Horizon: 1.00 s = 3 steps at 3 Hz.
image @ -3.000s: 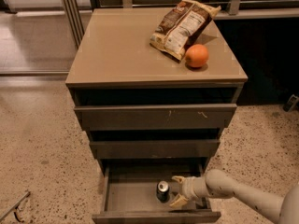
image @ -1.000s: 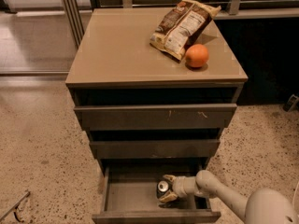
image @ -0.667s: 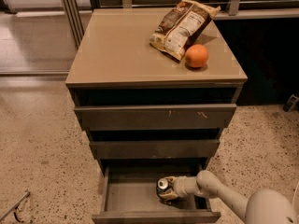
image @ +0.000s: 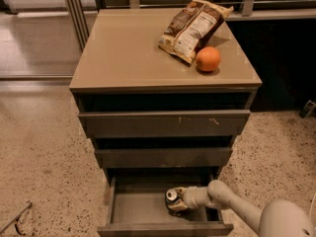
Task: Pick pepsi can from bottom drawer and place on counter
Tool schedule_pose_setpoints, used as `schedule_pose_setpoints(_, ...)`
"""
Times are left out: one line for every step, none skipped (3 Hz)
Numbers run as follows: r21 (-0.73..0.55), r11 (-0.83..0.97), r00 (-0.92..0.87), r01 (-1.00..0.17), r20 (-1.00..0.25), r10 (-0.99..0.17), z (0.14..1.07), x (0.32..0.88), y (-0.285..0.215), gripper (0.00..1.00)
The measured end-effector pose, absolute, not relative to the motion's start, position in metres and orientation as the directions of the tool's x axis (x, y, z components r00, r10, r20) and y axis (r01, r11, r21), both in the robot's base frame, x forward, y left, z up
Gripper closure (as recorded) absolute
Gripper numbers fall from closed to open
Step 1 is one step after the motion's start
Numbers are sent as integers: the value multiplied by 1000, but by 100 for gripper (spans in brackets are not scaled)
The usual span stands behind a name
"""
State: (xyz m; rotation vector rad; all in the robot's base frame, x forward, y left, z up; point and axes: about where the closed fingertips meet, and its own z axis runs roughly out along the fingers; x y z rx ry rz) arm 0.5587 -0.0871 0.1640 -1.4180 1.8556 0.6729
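counter point(image: 128, 53) carries a snack bag point(image: 192, 26) with an orange point(image: 208, 59) at its 5 o'clock. bottom drawer point(image: 138, 206) is open, its rear overhung by two upper drawers point(image: 163, 125). inside, gripper point(image: 178, 202) is clamped on the tilted pepsi can point(image: 172, 196), whose top points to 10 o'clock.

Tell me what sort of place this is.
Likely an office break area: speckled floor, counter holding a snack bag and orange. The gripper sits in the bottom drawer at the pepsi can.

Gripper point(image: 178, 201) low inside the open bottom drawer point(image: 136, 206), hemmed by its walls and the middle drawer point(image: 163, 158) above; on the counter point(image: 123, 53), snack bag point(image: 192, 26) and orange point(image: 208, 59) block the right rear
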Motion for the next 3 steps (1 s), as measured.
schedule_pose_setpoints(-8,266,-159,-964,-783,-602,164,558,-86,100)
schedule_pose_setpoints(-6,267,-161,-964,-783,-601,165,557,-85,100)
schedule_pose_setpoints(10,259,-168,-966,-784,-598,184,556,-81,100)
